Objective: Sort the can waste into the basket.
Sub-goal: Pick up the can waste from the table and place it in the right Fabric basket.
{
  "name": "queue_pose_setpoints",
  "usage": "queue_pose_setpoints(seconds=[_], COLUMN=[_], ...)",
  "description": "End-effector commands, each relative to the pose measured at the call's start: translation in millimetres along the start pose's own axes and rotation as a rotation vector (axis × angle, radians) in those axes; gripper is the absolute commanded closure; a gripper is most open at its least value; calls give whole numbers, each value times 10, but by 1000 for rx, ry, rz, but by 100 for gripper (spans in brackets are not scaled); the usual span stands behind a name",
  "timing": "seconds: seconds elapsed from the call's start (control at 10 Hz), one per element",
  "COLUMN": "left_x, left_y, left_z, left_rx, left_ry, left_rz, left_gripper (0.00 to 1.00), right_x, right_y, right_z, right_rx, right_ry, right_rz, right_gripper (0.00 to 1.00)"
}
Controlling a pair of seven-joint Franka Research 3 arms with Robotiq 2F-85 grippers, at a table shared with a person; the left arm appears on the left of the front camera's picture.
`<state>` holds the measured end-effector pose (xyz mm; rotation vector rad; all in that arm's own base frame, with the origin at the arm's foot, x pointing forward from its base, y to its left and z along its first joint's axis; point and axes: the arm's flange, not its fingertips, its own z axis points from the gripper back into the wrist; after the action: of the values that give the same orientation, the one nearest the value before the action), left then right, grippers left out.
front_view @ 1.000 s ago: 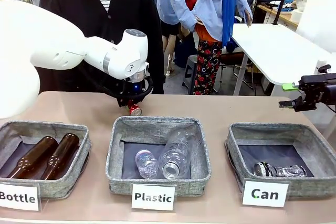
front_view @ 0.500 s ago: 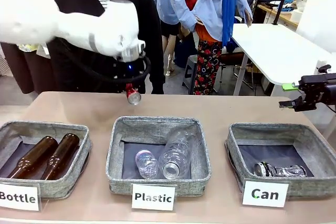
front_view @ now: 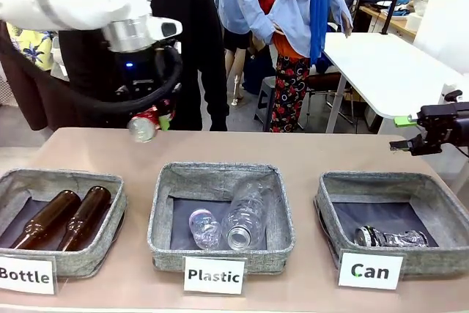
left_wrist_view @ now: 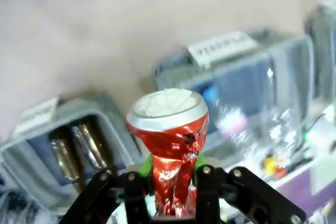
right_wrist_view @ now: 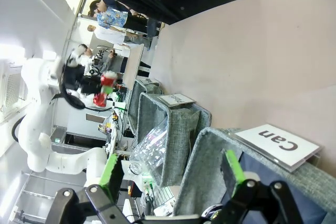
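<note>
Left wrist view shows the left gripper (left_wrist_view: 173,182) clamping the crushed red can (left_wrist_view: 170,145); front view reads "Can" on the basket (front_view: 331,203), right gripper (front_view: 404,133) open.

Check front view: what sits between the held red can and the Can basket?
The grey woven Plastic bin with clear plastic bottles lies between the crushed red can in the left tool and the grey woven Can basket.

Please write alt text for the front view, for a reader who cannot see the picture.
The left gripper holds a crushed red can in shut jaws, above the far side of the table. Three grey baskets stand in front, signed Bottle, Plastic and Can; the Can basket at the right holds a silver can. The right gripper waits open at the right edge.
</note>
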<state>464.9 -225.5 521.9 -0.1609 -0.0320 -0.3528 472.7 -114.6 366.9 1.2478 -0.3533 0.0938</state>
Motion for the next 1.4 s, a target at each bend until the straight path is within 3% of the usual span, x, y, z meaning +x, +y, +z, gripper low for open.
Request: queue_pose_setpoints(seconds=[0.0, 0.2, 0.3, 0.4, 0.5, 0.8, 0.9, 1.0, 1.1, 1.3], left_x=[-495, -811, -793, -704, -787, -787, -787, -774, -747, -563], left_y=[184, 207, 234, 285, 74, 74, 115, -157, -508, -1274], left_z=[-99, -113, -57, -20, -86, -86, -77, -171, -129, -17], left_rx=[-82, -161, -250, -337, -43, -43, -86, -182, -208, -169], left_ry=[-20, -40, -25, -38, -26, -26, -47, -219, -317, -459], left_rz=[-550, -916, -959, -915, -649, -649, -703, -928, -1118, -1309], left_gripper=[100, 100, 100, 100, 94, 94, 75, 75, 75, 75], right_x=[13, 13, 13, 13, 13, 13, 0, 3, -41, -266], right_y=[16, 16, 16, 16, 16, 16, 1, 242, 409, 567], right_z=[3, 3, 3, 3, 3, 3, -1, 217, 441, 1116], right_rx=[9, 9, 9, 9, 9, 9, 0, -84, -176, -448], right_ry=[-7, -7, -7, -7, -7, -7, 0, -32, 60, 113], right_rz=[18, 18, 18, 18, 18, 18, 0, 24, -3, 7], right_gripper=[0, 0, 0, 0, 0, 0, 0, 0, 0, 0])
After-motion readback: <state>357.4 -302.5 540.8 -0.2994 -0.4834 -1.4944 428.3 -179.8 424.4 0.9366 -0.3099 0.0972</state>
